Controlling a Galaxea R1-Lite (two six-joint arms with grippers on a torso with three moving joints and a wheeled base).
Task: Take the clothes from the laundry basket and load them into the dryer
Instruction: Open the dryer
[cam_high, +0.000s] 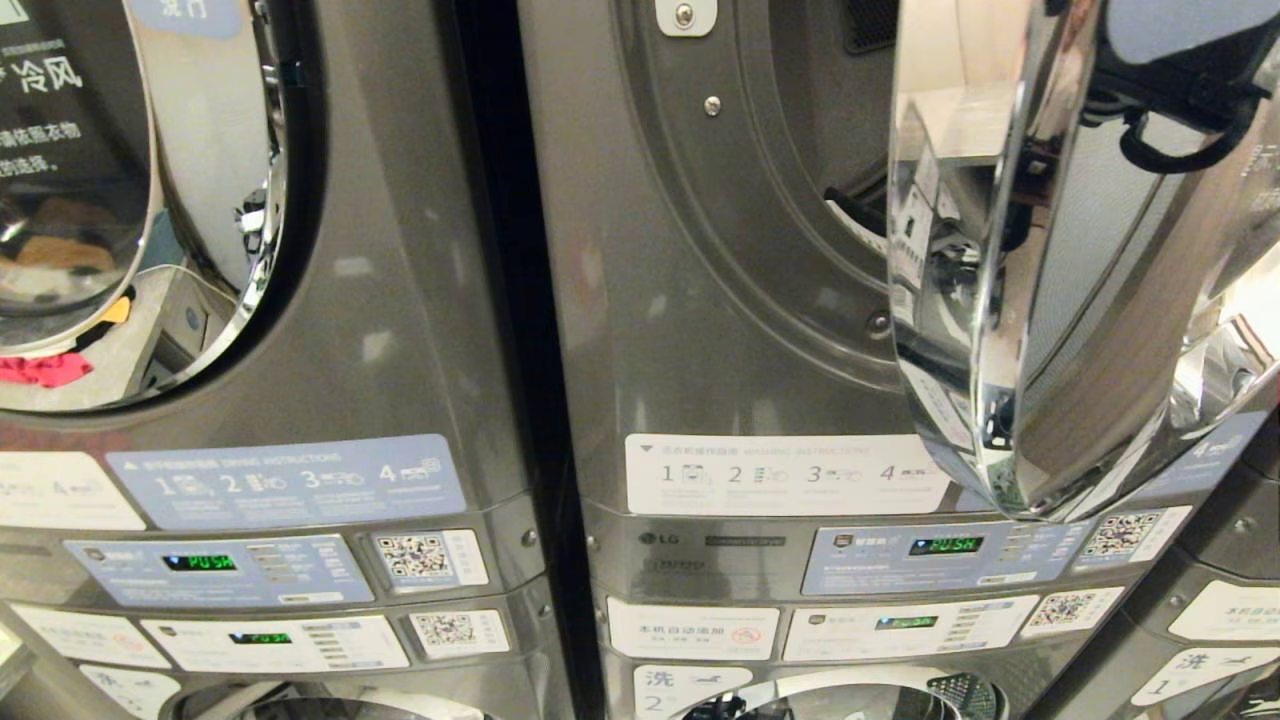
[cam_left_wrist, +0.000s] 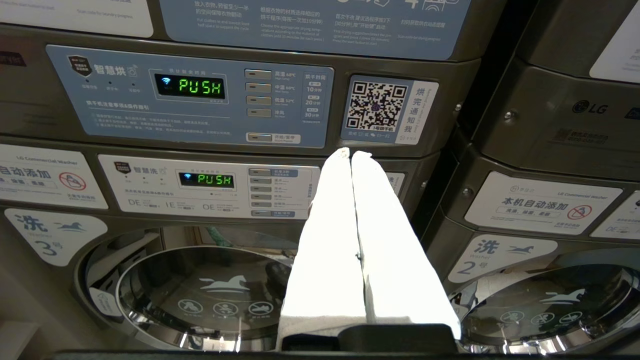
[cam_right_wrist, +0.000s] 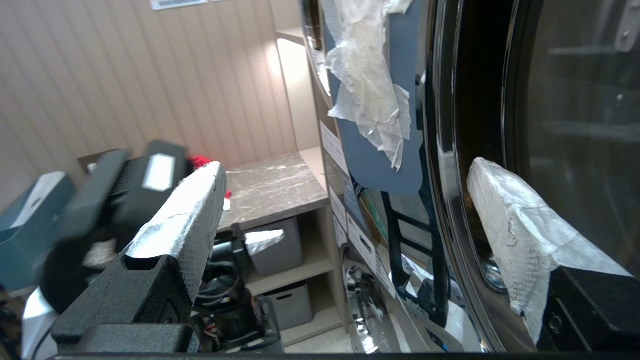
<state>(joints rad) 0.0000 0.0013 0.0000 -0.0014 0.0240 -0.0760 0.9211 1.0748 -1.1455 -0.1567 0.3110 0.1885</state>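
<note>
Clothes are barely to be seen at this moment: only a scrap of red cloth (cam_right_wrist: 200, 161) is glimpsed in the right wrist view, lying on a stone-topped desk (cam_right_wrist: 272, 187) beyond the end effector, and a red and yellow heap (cam_high: 45, 368) is mirrored in the neighbouring machine's door glass at 8 o'clock in the head view. No laundry basket can be made out with certainty.

Such garments are judged to be light, soft and limp, neither fragile nor slippery. They would likely sag and trail when lifted, so a bunched fold near the middle of a piece is judged the best place to be pinched, not a loose edge.

In the head view, two stacked grey machines are shown side by side. The dryer (cam_high: 720, 300) on the right stands with its shiny chrome door (cam_high: 1060, 300) swung open at 3 o'clock, and the dark drum mouth (cam_high: 860, 130) is seen at 1 o'clock. Neither arm is shown there.

The left end effector (cam_left_wrist: 351, 154) is shown by both wrist views, its two white-padded fingers pressed together on nothing, pointed at a control panel (cam_left_wrist: 190, 95) reading PUSH.

The right end effector (cam_right_wrist: 345, 220) is shown only by its own wrist view: the padded fingers (cam_right_wrist: 505, 225) are spread wide and empty, close beside the open door's rim. Shelves with grey bins (cam_right_wrist: 280, 247) under the desk are seen there too, and in no other view.
</note>
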